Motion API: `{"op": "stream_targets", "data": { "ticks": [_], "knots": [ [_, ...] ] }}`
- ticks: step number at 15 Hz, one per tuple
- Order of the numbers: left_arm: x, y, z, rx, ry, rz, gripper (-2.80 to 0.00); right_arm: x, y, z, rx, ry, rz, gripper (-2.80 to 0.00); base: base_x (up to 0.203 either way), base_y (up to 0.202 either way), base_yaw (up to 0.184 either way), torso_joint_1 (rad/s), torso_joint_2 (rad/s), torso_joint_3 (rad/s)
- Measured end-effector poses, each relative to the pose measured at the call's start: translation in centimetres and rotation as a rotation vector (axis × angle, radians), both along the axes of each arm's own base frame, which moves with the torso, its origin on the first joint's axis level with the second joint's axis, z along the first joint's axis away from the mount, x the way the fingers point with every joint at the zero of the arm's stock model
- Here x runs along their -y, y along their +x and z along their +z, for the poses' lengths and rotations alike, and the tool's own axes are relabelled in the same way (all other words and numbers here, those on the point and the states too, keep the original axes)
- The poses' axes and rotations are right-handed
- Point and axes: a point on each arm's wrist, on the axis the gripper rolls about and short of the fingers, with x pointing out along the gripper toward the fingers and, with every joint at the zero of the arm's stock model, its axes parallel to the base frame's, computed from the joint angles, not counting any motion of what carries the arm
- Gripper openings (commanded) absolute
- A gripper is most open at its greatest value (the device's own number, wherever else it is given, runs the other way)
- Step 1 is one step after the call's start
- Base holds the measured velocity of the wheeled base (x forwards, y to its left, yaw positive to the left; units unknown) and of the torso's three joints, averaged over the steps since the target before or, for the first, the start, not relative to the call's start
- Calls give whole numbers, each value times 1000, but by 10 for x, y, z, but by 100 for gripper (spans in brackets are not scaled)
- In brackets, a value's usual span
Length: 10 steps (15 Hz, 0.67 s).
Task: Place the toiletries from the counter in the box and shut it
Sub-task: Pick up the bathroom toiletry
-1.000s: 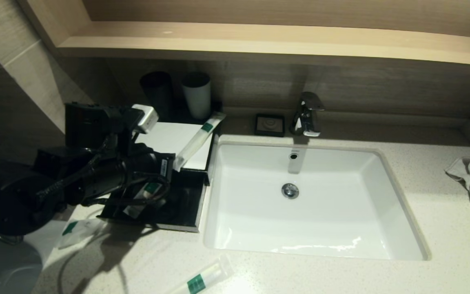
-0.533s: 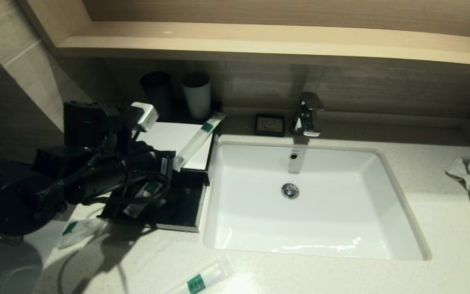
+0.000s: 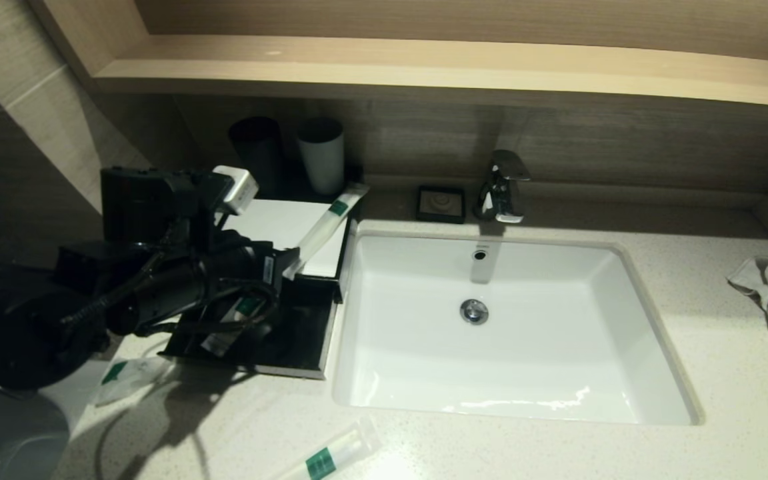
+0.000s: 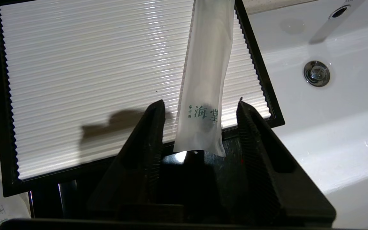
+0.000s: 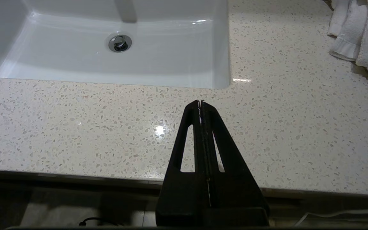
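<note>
White sachet point(image 4: 204, 95) between end-effector fingers point(image 4: 149, 134).

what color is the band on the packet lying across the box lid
Green, on a translucent white packet lying across the lid; the head view shows it best.

My left arm point(image 3: 124, 293) is matte black and bulky, with looped black cables along it, a small white label by the wrist and a white block-shaped camera point(image 3: 236, 189) on top. My fingers point(image 4: 145, 143) are black, wedge-shaped, ridged inside. My right gripper point(image 5: 200, 105) has triangular cut-outs in its black fingers.
</note>
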Motion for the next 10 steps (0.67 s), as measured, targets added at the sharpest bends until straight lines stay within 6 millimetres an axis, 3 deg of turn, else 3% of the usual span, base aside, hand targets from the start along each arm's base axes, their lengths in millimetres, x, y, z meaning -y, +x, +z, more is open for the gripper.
{"op": "stream_targets", "data": {
  "ticks": [10],
  "knots": [
    [3,5,-11,-23,12,-3,0,0,0,0,0,0,0,-280,0,0,0,0,0,0]
  ]
}}
